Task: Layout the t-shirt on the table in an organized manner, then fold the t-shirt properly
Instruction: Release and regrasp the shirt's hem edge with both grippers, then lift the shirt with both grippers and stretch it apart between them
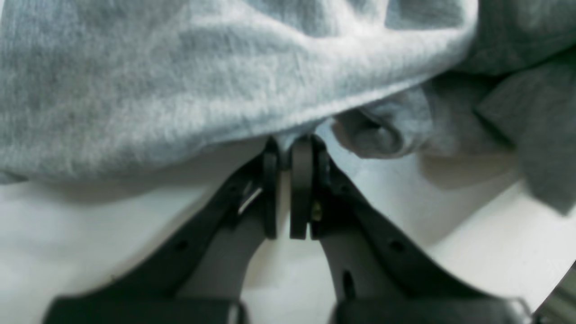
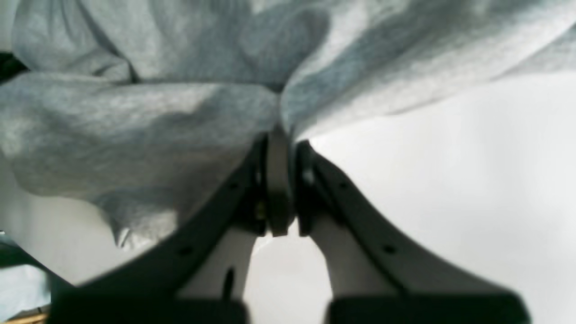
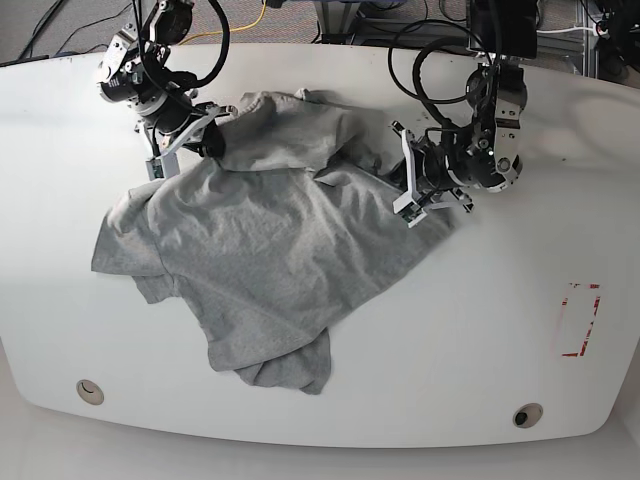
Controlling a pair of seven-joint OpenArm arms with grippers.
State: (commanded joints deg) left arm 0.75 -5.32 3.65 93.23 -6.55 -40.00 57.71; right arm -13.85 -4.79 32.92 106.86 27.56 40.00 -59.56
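Crumpled light heather-grey cotton t-shirt spread unevenly across middle of glossy white surface, lower part bunched near front edge, one sleeve out toward base view's left. Left hand closed, pinching fabric edge at shirt's far side, just above surface. Right hand closed on gathered fold of same shirt, cloth draping to both sides of fingers. Red dashed rectangle mark well apart from shirt. Two round grommet holes near front edge.
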